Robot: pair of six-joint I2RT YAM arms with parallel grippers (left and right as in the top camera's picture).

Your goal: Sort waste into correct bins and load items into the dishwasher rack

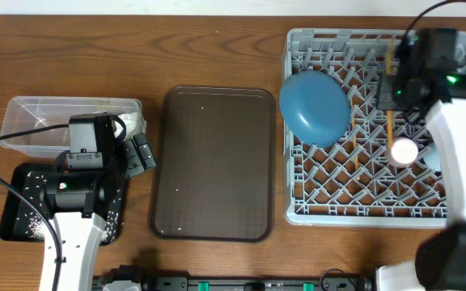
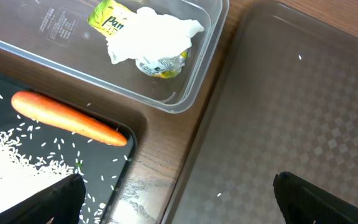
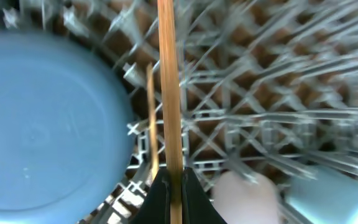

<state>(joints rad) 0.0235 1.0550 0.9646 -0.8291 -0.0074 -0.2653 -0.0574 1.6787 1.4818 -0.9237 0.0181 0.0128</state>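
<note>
Inspector: Nearest the right wrist lens, the right gripper (image 3: 171,186) is clamped tight on a wooden chopstick (image 3: 168,81). Its black fingers (image 3: 194,202) pinch it near the middle, and the shaft runs straight up the frame. Confirm from above?

Recorder: Overhead hides those jaws under the wrist housing. It does show the grey dishwasher rack (image 1: 298,208) whole, at the right of the wooden table (image 1: 217,48), with the large blue plate (image 1: 315,107) at the rack's left side.

Inspector: Noted. The wrist view adds a second chopstick (image 3: 152,118) lying lower on the lattice beside the plate. It also shows a pink cup (image 3: 244,196) and a light-blue cup (image 3: 328,196), both blurred. Rack: plastic lattice with upright pegs. Plate: smooth, glossy, round.

Recorder: Left side. The left gripper (image 2: 178,186) stands spread wide with nothing between its fingers. It is over the strip of table between the bins and the dark-brown serving tray (image 2: 291,112), which has a fine embossed texture.

Inspector: Waste?

Recorder: Only the left wrist view shows it clearly. An orange carrot (image 2: 67,121), smooth and tapered, lies in the black tray (image 2: 114,165) among scattered white rice grains (image 2: 11,168). The clear plastic tub (image 2: 191,81) holds crumpled white paper (image 2: 148,34) on top of a yellow-green snack wrapper (image 2: 107,15). From overhead, the arm covers the carrot.
</note>
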